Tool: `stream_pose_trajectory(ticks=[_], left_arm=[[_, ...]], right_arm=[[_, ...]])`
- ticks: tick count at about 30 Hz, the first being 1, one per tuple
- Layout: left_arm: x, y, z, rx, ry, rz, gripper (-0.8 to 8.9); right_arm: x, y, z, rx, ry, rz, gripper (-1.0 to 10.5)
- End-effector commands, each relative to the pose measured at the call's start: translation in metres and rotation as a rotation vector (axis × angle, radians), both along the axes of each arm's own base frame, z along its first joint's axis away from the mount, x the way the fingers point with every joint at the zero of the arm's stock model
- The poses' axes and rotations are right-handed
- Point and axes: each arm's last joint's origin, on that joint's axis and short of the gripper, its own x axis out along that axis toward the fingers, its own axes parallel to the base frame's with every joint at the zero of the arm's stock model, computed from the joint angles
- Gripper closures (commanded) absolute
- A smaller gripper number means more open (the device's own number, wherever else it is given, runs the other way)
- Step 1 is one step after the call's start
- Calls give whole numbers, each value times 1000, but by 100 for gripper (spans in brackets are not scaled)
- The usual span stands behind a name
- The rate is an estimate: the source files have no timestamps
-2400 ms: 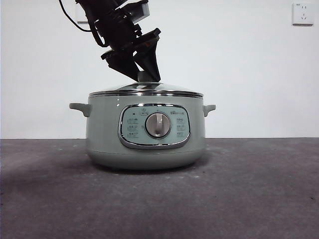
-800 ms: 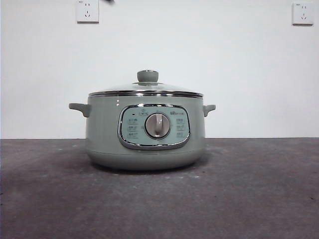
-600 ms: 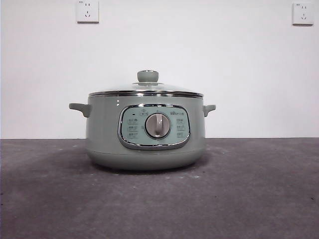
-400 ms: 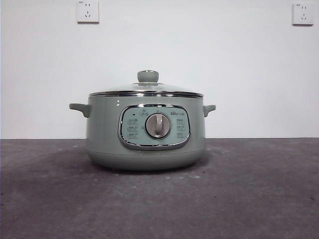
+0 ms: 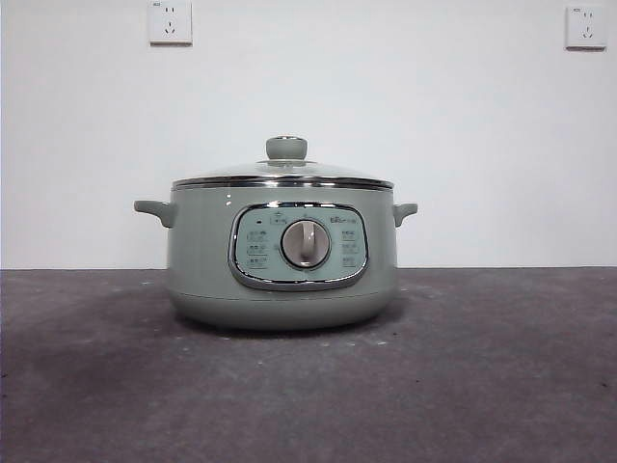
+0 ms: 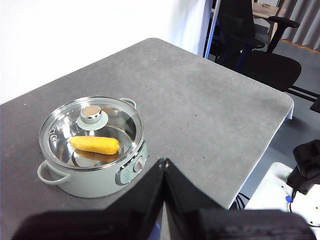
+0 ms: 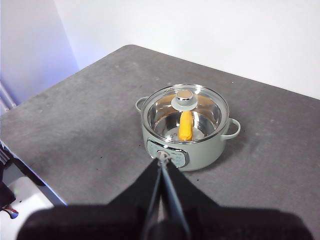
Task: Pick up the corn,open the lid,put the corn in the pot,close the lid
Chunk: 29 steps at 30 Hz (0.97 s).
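The pot (image 5: 281, 256) stands mid-frame in the front view on the grey bench (image 5: 482, 386), with bare bench surface on both sides and in front of it, and a white wall (image 5: 434, 125) behind. Two wall sockets (image 5: 170, 21) sit in the upper corners of that view. In the left wrist view the bench's far edge and rounded corner run along the right half of the frame, well apart from the pot (image 6: 95, 172); beyond that edge stands a black office chair (image 6: 265, 55). In the right wrist view the bench's other edge slants down the left side of the frame, also well apart from the pot (image 7: 187, 142).

The lid (image 5: 282, 176) sits closed and level on the pot's rim, its knob (image 5: 286, 148) upright in the centre. The corn (image 6: 94, 145) lies flat inside the pot, seen through the glass lid (image 6: 91, 131). In the right wrist view the corn (image 7: 185, 126) has its long axis pointing from the knob toward the front panel with the dial (image 5: 305, 243); it lies beneath the knob and nearer the panel side.

Both arms are raised high and back from the pot, out of the front view. The left claw (image 6: 164, 165) is clenched with nothing in it, its jaws meeting at the tips, looking down on the pot from above. The right claw (image 7: 161, 162) is likewise clenched and empty, poised high over the pot's front panel side.
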Motion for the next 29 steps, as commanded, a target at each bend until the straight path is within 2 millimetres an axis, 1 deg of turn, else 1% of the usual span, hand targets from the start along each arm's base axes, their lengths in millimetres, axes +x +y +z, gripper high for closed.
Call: stream_pose_trajectory(ticks=[1,22,29], left_arm=[[2,-1,-1,-6,13,3,822],[31,-15,-5,29,85,3,816],[47,-23,-7,3,157,37,817]], right_arm=[[0,0,-3,-11,32,3,959],[0,0,-3,-10,34,-2,945],[0,0,-3,-10,34,-2,945]])
